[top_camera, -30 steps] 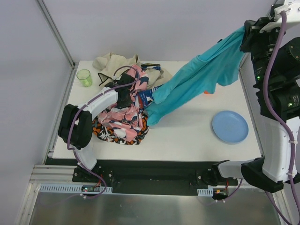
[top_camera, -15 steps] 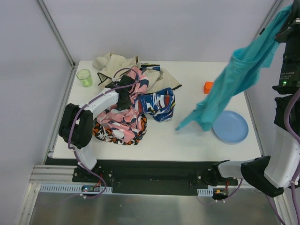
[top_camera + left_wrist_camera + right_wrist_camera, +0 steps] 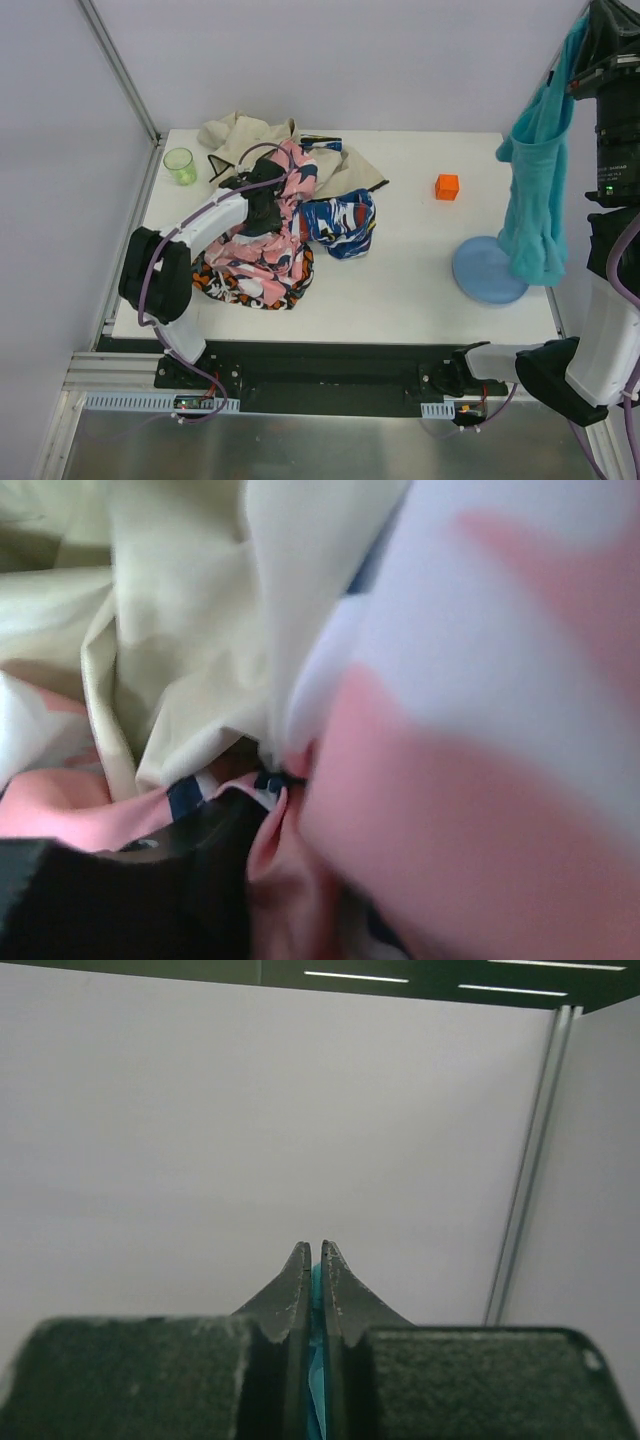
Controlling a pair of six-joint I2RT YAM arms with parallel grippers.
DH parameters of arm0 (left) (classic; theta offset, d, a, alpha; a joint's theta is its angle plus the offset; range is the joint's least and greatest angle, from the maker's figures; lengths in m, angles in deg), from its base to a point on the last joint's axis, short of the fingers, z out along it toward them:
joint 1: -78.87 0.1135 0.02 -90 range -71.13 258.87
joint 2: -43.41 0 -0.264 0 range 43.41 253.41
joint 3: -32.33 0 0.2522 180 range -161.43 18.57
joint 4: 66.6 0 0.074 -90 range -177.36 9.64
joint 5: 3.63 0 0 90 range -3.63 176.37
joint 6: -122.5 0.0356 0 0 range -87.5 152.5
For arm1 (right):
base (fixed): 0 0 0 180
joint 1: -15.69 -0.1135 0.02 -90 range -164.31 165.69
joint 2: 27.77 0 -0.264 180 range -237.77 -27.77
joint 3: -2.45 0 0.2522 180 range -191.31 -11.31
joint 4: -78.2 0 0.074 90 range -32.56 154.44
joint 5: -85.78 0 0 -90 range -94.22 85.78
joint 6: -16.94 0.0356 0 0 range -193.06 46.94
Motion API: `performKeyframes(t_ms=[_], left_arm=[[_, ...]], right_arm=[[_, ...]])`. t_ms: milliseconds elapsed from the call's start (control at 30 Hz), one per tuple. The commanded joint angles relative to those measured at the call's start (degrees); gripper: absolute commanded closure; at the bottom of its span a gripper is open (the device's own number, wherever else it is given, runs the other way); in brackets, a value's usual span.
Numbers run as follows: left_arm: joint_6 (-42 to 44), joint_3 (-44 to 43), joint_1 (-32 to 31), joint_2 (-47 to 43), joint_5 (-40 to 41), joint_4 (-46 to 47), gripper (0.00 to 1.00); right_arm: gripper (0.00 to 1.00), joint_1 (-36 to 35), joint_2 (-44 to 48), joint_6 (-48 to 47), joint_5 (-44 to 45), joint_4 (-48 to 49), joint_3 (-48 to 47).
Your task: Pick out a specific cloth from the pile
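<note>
The plain teal cloth (image 3: 535, 190) hangs straight down from my right gripper (image 3: 588, 28), high at the far right. Its lower end hangs over the light blue plate (image 3: 480, 275). In the right wrist view the gripper (image 3: 316, 1250) is shut with a strip of teal cloth (image 3: 316, 1380) between the fingers. The pile (image 3: 262, 255) of pink, beige and black-orange garments lies at the table's left. My left gripper (image 3: 262, 205) is buried in it. The left wrist view shows only one dark finger (image 3: 200, 860) against pink fabric (image 3: 480, 780); its jaws are hidden.
A blue-white-red patterned cloth (image 3: 340, 222) lies just right of the pile. An orange cube (image 3: 447, 186) sits at the back right. A green cup (image 3: 181, 164) stands at the back left corner, beside beige fabric (image 3: 240, 132).
My right gripper has swung right and up with the teal cloth, which came free of the pile and now hangs straight over the plate. The left arm stayed in the pile.
</note>
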Motion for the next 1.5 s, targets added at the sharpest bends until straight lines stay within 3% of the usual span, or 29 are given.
performKeyframes(t_ms=[0,67,133,267,567,700,1067,1300,1467], left_arm=[[1.09,-1.83,0.39,-6.16,-0.48,-4.10,0.44],[1.79,-2.36,-0.40,-8.27,-1.18,-4.10,0.26],[3.28,-3.23,-0.93,-10.46,-3.12,-4.37,0.01],[3.99,-3.94,-2.07,-16.26,-4.62,-4.37,0.01],[4.34,-2.28,-2.34,-22.78,-4.00,-4.37,0.01],[3.73,-1.22,-2.34,-23.13,-4.18,-4.37,0.01],[2.32,-0.95,-2.34,-21.38,-4.44,-4.19,0.01],[1.53,-0.69,-2.34,-20.76,-4.44,-4.19,0.01],[1.00,0.36,-2.34,-21.11,-3.83,-4.19,0.01]], right_arm=[[1.00,0.17,0.41,4.87,-6.34,2.20,-1.54],[0.99,0.17,0.59,4.79,-5.99,2.20,-1.19],[1.00,0.17,0.85,4.70,-5.55,2.99,-0.40],[1.00,0.25,1.37,6.19,-5.90,2.38,1.17],[0.99,0.17,12.26,9.45,-6.87,7.91,23.32],[1.00,0.17,12.80,7.78,-3.70,7.74,24.13],[0.99,0.17,13.76,10.32,-8.61,3.87,27.10],[0.99,0.25,21.22,18.93,-9.33,7.29,46.76],[0.99,0.25,26.24,27.54,-4.06,11.60,64.17]])
